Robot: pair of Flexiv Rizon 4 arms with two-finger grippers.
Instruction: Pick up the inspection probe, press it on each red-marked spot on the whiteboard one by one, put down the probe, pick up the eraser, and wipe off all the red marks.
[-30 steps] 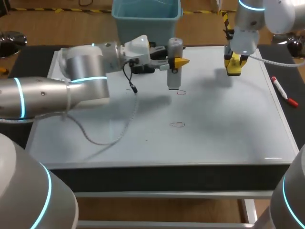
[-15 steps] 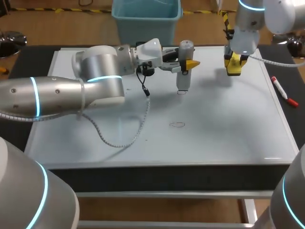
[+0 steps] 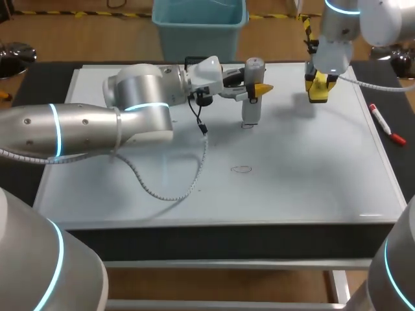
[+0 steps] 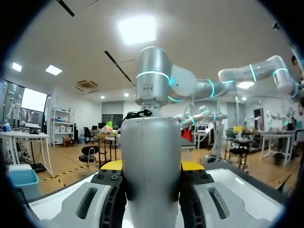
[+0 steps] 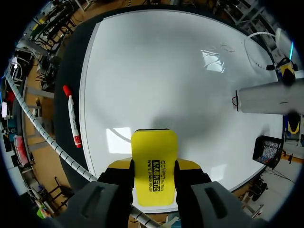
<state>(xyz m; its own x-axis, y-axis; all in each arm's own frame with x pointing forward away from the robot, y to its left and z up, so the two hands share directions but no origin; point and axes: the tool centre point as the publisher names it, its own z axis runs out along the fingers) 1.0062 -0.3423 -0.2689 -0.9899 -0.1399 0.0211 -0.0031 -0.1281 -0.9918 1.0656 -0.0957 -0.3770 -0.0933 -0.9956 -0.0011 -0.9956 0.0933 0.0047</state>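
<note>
On the whiteboard [image 3: 305, 162] the left claw [image 3: 255, 86] pinches the inspection probe [image 3: 251, 109] upright on a red mark [image 3: 247, 126] to press it — the right claw [image 5: 153, 164] grips the eraser [image 5: 154, 142], ready to wipe.

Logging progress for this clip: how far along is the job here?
Done: probe picked up, upright in the left gripper; eraser already in the right gripper. In hand: probe tip at the far red mark. Left: the near red mark, putting the probe down, wiping both marks.

Head camera high behind — right wrist looks down; both share whiteboard [image 3: 311, 162].
</note>
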